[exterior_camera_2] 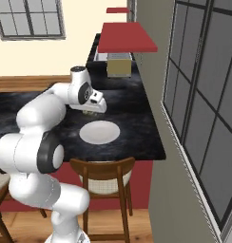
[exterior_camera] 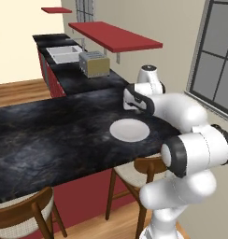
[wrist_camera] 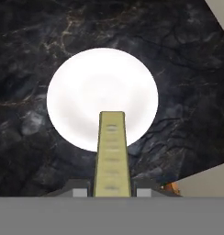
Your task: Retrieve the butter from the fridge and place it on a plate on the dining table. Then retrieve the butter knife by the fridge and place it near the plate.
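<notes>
Since the butter [wrist_camera: 112, 153] is out of the fridge and pinched in the tool [wrist_camera: 112, 189], the fetching looks done, but it is not yet on the plate [wrist_camera: 102, 98]. The stick juts forward from between the pressed-in fingers, above the black desk [exterior_camera: 46, 135], its far end over the plate's near rim. Setting it down and the knife errand remain.

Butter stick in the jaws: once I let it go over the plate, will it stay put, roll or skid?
The butter looks flat-sided, so it will probably settle rather than roll. It is long and slim, held end-on by the gripper, so it may tip over on landing. The white plate looks smooth, so some sliding seems possible.
</notes>
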### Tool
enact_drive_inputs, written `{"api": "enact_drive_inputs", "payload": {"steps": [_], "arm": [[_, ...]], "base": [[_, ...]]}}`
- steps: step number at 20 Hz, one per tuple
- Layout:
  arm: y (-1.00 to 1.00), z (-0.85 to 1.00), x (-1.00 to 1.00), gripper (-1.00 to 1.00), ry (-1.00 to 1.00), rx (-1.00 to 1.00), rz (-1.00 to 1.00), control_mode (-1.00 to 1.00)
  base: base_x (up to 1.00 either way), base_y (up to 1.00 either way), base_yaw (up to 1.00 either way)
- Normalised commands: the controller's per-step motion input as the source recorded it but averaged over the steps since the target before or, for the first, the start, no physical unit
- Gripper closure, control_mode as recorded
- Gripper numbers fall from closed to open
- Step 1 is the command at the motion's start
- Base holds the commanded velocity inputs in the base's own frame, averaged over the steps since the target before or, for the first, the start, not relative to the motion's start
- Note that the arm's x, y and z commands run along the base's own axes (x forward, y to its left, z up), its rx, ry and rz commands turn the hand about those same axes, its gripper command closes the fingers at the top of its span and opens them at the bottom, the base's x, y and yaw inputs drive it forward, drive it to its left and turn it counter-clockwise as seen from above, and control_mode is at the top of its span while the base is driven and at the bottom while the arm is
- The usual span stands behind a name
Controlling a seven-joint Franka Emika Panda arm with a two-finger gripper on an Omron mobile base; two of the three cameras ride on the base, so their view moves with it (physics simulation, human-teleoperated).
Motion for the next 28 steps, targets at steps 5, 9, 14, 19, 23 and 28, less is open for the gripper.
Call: {"api": "enact_drive_inputs", "payload": {"steps": [5,9,14,19,23,28], "arm": [[0.0,-0.34,0.36,1.0,0.02,0.0,0.0,-1.0],[0.0,-0.34,0.21,1.0,-0.02,0.0,0.0,-1.0],[0.0,-0.51,0.15,1.0,-0.11,0.0,0.0,-1.0],[0.0,-0.5,0.04,1.0,-0.06,0.0,0.0,-1.0],[0.0,-0.44,0.01,1.0,-0.1,0.0,0.0,-1.0],[0.0,-0.23,0.0,1.0,-0.04,0.0,0.0,-1.0]], "base": [[0.0,0.0,0.0],[0.0,0.0,0.0],[0.0,0.0,0.0],[0.0,0.0,0.0],[0.0,0.0,0.0],[0.0,0.0,0.0]]}}
